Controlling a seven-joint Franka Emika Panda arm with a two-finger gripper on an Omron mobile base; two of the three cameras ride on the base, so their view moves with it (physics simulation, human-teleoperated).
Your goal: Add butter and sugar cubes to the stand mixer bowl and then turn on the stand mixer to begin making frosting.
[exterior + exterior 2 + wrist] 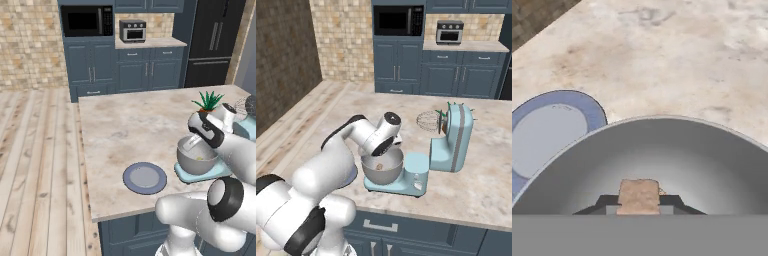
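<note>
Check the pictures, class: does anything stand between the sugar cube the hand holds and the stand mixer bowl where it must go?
Nothing visible does. The hand grips a tan sugar cube directly over the open stand mixer bowl. The mixer's head is tilted back, its whisk clear of the bowl, and the plate lies beside it.

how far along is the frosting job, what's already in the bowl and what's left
Partly done. Something yellowish, likely the butter, already lies in the bowl, and the plate beside it is bare. In hand: the gripper is over the bowl with its jaws shut on a sugar cube, not yet released. Left: drop that cube and switch on the mixer, whose head is tilted back with the whisk out of the bowl.
</note>
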